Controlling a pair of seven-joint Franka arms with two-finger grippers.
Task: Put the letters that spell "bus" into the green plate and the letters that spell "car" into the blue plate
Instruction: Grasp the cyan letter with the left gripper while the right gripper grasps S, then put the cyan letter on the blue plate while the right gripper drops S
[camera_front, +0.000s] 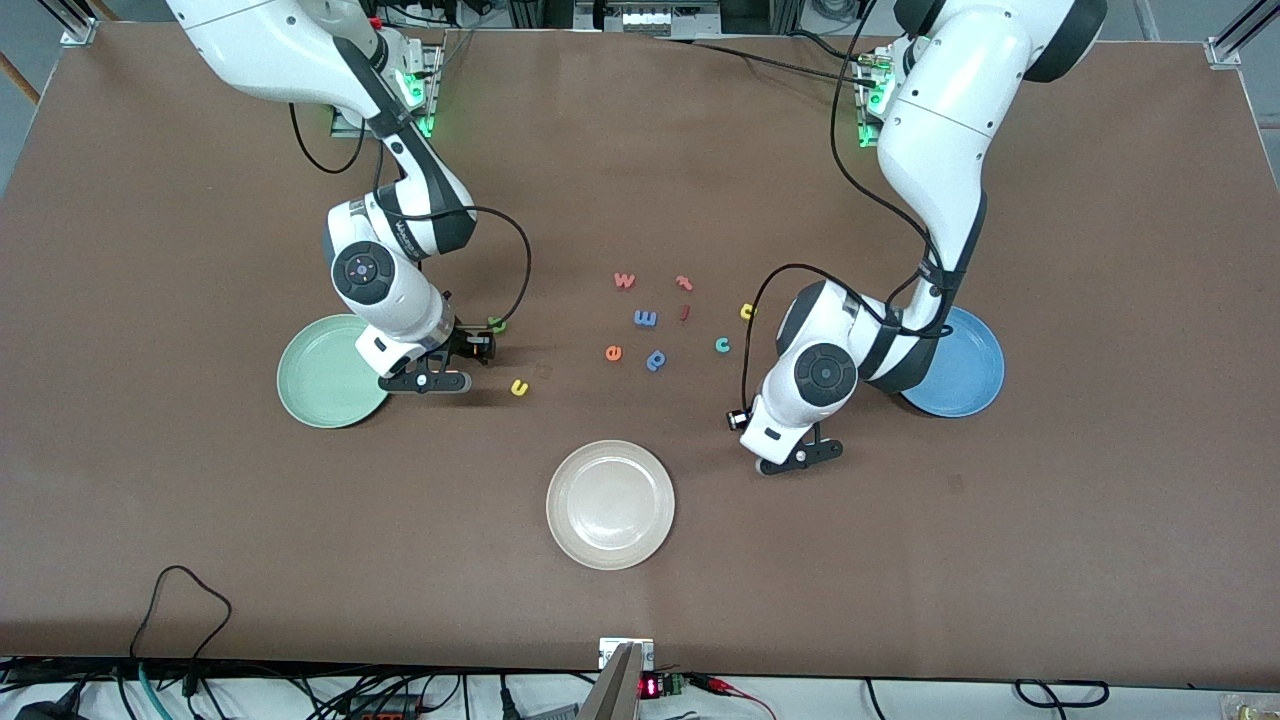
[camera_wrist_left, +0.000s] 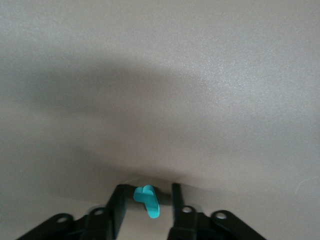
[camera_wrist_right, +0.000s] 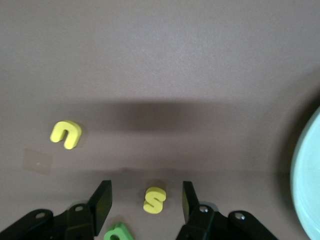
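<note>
My right gripper (camera_front: 452, 362) (camera_wrist_right: 146, 186) hangs low beside the green plate (camera_front: 315, 385) (camera_wrist_right: 307, 175). It is open, and the yellow "s" (camera_wrist_right: 155, 200) lies on the table between its fingers, touching neither. The olive-green "b" (camera_front: 497, 323) (camera_wrist_right: 116, 233) and the yellow "u" (camera_front: 519, 387) (camera_wrist_right: 65, 134) lie close by. My left gripper (camera_front: 780, 445) (camera_wrist_left: 148, 192) is low beside the blue plate (camera_front: 965, 375). Its jaws are open around the teal "r" (camera_wrist_left: 149, 200), which rests against one finger with a gap to the other. The teal "c" (camera_front: 722, 345) and yellow "a" (camera_front: 746, 312) lie mid-table.
An off-white plate (camera_front: 610, 505) sits nearer the front camera, at mid-table. Loose letters lie in the middle: a red "w" (camera_front: 624, 281), a blue "m" (camera_front: 645, 318), an orange "e" (camera_front: 613, 352), a blue "p" (camera_front: 655, 360) and two small red letters (camera_front: 684, 283).
</note>
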